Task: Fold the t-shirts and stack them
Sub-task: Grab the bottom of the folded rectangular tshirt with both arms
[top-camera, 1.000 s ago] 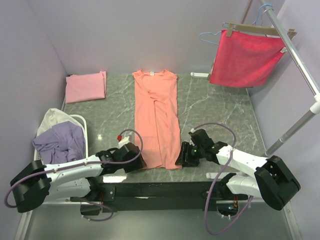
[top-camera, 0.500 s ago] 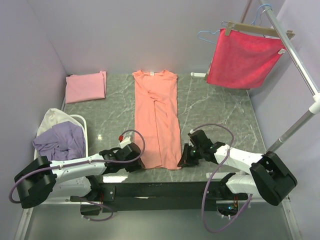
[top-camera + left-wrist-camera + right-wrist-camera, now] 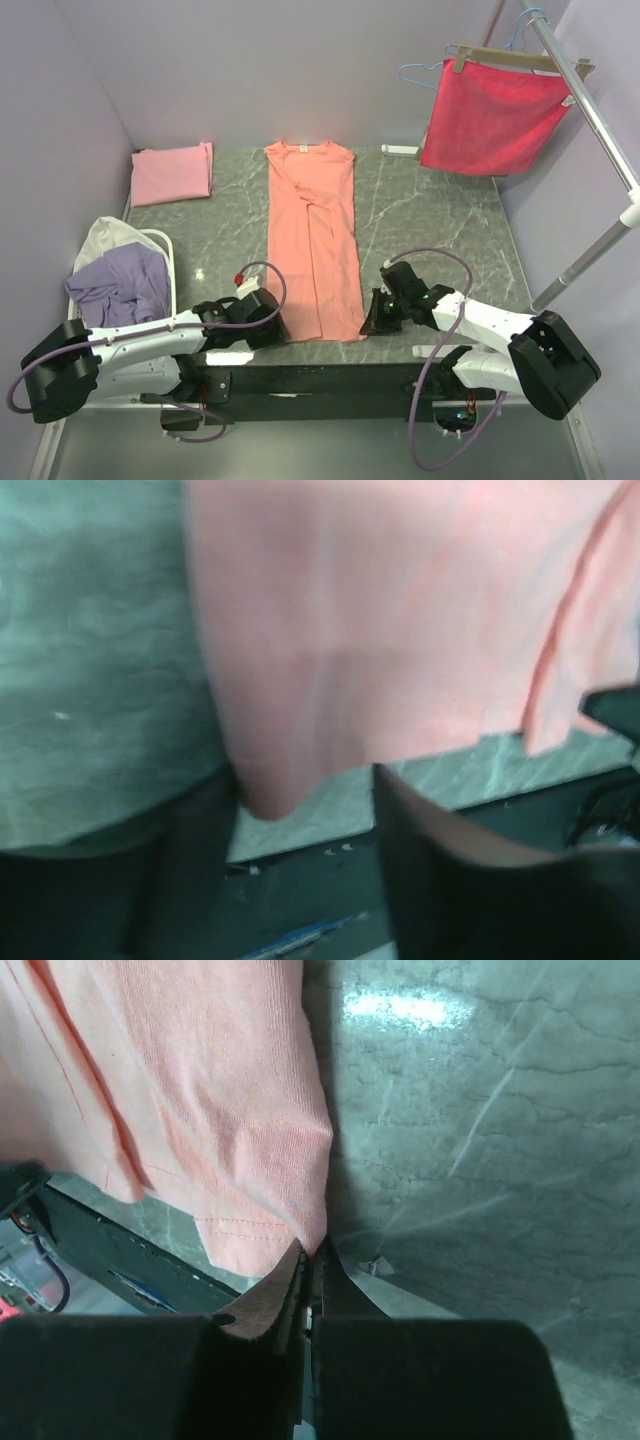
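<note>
Currently, far L: a folded pink shirt (image 3: 172,172) lies flat at the far-left corner of the table (image 3: 440,230). Nearer the arms is a basket (image 3: 165,260) w/ a lavender shirt (image 3: 125,285) bunched over a cream shirt (image 3: 108,238), neither folded.

Left gripper (image 3: 272,325) sits low at the near-left hem corner of the orange shirt (image 3: 312,235). Its arm is stretched along the near table edge, forearm pointing right. Wrist view: left gripper (image 3: 300,800) has its jaws apart. The shirt (image 3: 380,630) corner sags into the gap, closer to one finger, and doesn't look pinched.

The orange shirt is mid-table w/ sides folded in to make a narrow strip. Its long axis runs far-to-near, collar at the far end. The hem is at the near edge, right btwn the two grippers, one corner per arm, so each arm is closest to its own corner.

Right gripper (image 3: 370,322) is at the near-right hem corner, arm low and reaching left from its base. Wrist view: right gripper (image 3: 308,1260) is clenched, fingers pressed together on the corner of the shirt (image 3: 200,1080).

Prob. next: L side closes on its corner, then both carry the hem away from the arms toward the collar. If only the R lifts, the strip would likely skew.

Far R: a red cloth (image 3: 490,118) hangs on a rack (image 3: 590,110), not part of the job.
</note>
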Robot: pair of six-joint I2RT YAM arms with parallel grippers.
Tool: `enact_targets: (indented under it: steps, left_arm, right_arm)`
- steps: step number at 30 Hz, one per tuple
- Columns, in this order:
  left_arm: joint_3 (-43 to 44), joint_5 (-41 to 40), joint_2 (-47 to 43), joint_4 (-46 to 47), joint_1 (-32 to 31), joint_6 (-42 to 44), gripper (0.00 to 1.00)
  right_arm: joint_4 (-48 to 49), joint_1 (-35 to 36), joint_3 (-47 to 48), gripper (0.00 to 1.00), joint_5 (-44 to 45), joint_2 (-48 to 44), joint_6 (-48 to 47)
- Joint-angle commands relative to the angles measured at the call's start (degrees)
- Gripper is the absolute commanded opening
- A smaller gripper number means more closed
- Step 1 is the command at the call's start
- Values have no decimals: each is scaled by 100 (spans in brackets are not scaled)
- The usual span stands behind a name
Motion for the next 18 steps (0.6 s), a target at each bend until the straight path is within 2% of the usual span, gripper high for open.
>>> enact_targets:
  steps: [1,2,4,5,10,14,17,18]
  left_arm:
    - [-134,-193,161,-1251,-139,149,70]
    - [-55,-246,74,-1322,-200,114,73]
    - [-20,-352,-41,-1419,-210,26,85]
    - [-37,-369,-128,-1445,-210,0,86]
    - [7,-589,-50,-1428,-210,-124,88]
    - [243,-869,519,-1445,-210,-255,87]
    - [341,-958,933,-1384,-210,-247,81]
    - [350,-976,1013,-1340,-210,-247,74]
  right_arm:
    - [-392,33,-92,11,415,-45,-118]
    - [-383,33,-92,17,415,-53,-92]
    - [-374,42,-92,31,380,-106,-75]
    - [-374,33,-101,33,389,-124,-66]
    - [-374,42,-101,36,380,-124,-66]
    - [-418,33,-66,37,398,-106,-101]
    - [-366,25,-83,36,398,-115,-101]
    - [-357,24,-83,36,389,-98,-101]
